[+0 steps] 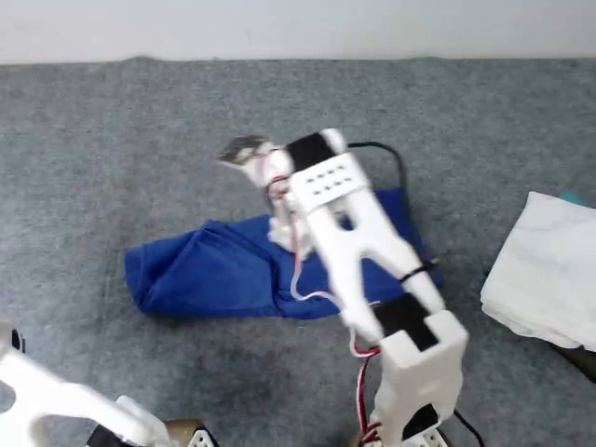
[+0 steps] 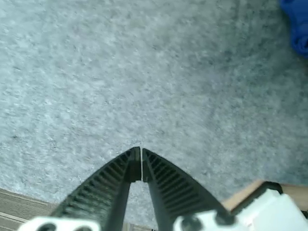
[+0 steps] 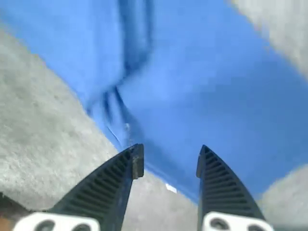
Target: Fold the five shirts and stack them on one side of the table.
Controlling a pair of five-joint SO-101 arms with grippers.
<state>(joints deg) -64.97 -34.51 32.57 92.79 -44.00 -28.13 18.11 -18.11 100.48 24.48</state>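
Note:
A blue shirt (image 1: 223,275) lies crumpled across the middle of the grey table. My right arm stretches from the near edge over it, and its gripper (image 1: 244,151) hangs above the shirt. In the right wrist view that gripper (image 3: 168,161) is open above the edge of the blue shirt (image 3: 207,82), with nothing between its fingers. A folded white shirt (image 1: 545,270) lies at the table's right side. My left gripper (image 2: 141,164) is shut and empty over bare table, with a corner of the blue shirt (image 2: 296,24) farther off.
The grey felt table (image 1: 112,149) has open room at the left and the far side. The left arm's white base (image 1: 56,400) sits at the near left corner. A dark object (image 1: 577,358) peeks out beside the white shirt at the right edge.

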